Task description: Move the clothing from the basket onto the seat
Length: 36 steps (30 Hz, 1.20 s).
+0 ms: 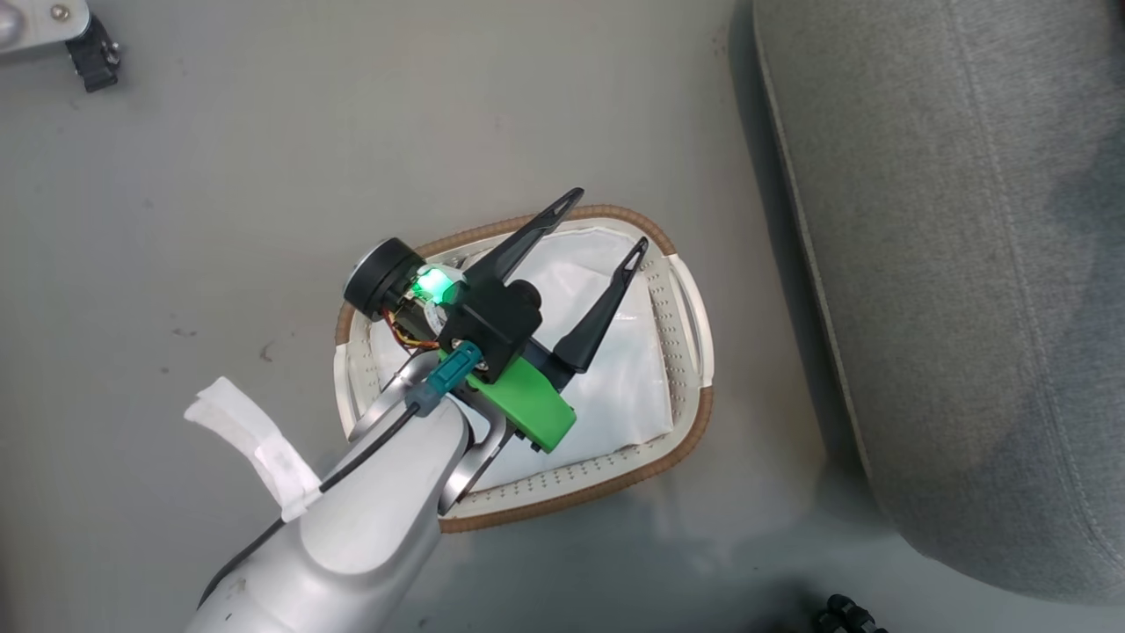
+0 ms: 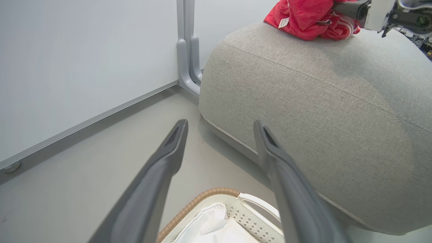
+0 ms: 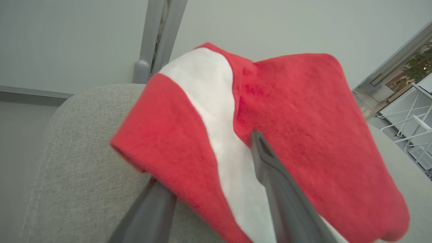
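The basket (image 1: pixel 606 482) stands on the floor, holding a white liner sheet (image 1: pixel 635 374). My left gripper (image 1: pixel 608 220) hovers above it, open and empty; its fingers point toward the grey seat (image 1: pixel 967 264). In the left wrist view the left gripper (image 2: pixel 221 124) hangs over the basket rim (image 2: pixel 202 199), and red clothing (image 2: pixel 303 17) lies bunched on top of the seat (image 2: pixel 320 118). In the right wrist view my right gripper (image 3: pixel 206 158) stands open at the clothing (image 3: pixel 297 111), red with a white panel. One finger lies under the fabric and the other on top, on the seat (image 3: pixel 84 152).
A white wall with a grey baseboard and a grey upright post (image 2: pixel 187 44) stands behind the seat. A metal bracket with a black caster (image 1: pixel 83 44) sits at the far left of the floor. White frames (image 3: pixel 415 118) stand beyond the seat.
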Available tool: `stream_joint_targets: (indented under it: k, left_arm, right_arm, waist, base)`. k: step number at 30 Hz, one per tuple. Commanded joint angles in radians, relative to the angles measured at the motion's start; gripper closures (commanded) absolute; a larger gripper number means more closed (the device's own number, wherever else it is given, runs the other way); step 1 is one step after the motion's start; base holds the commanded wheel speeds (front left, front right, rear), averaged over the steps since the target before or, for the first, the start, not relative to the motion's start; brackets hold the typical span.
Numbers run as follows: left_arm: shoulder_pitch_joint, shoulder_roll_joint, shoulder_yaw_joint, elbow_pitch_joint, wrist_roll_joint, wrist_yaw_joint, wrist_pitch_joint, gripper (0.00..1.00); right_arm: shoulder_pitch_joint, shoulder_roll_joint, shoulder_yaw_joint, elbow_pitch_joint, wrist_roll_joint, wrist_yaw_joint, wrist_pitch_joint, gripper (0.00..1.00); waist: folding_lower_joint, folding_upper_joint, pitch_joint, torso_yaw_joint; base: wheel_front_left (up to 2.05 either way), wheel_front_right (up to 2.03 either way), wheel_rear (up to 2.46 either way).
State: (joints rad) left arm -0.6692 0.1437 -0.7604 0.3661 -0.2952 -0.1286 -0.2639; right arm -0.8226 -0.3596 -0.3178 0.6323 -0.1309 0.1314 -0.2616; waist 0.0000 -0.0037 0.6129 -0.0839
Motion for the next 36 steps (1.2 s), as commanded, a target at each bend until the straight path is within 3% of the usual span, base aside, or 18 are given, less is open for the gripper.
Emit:
stream_joint_targets:
  k: [1,11,22,27,36]
  left_arm:
    - [0.016,0.006,0.014,0.004,0.000,0.002,-0.001,0.00]
    - [0.088,-0.015,0.140,-0.017,-0.018,0.007,-0.001,0.00]
    - [0.206,-0.061,0.356,-0.042,-0.026,0.015,-0.001,0.00]
    - [0.272,-0.076,0.441,-0.040,-0.016,0.018,-0.001,0.00]
    - [0.439,-0.086,0.589,-0.044,-0.020,0.012,-0.001,0.00]
  right_arm:
    - [0.031,0.004,0.016,-0.015,0.009,-0.001,-0.005,0.00]
    - [0.155,0.039,0.124,-0.078,0.047,-0.001,-0.005,0.00]
    - [0.172,0.066,0.153,-0.100,0.140,-0.001,-0.005,0.00]
    - [0.191,0.128,0.113,-0.139,0.145,-0.001,-0.005,0.00]
    - [0.347,0.266,0.136,-0.248,0.156,-0.001,-0.005,0.00]
  waist:
    - [0.0000,0.0037,-0.025,-0.022]
    - [0.0000,0.0037,-0.156,-0.047]
    - [0.0000,0.0037,-0.324,0.043]
    - [0.0000,0.0037,-0.384,0.098]
    - [0.0000,0.0037,-0.481,0.187]
  base:
    - [0.00,0.00,0.00]
    - [0.00,0.00,0.00]
    - [0.00,0.00,0.00]
    - [0.00,0.00,0.00]
    - [0.00,0.00,0.00]
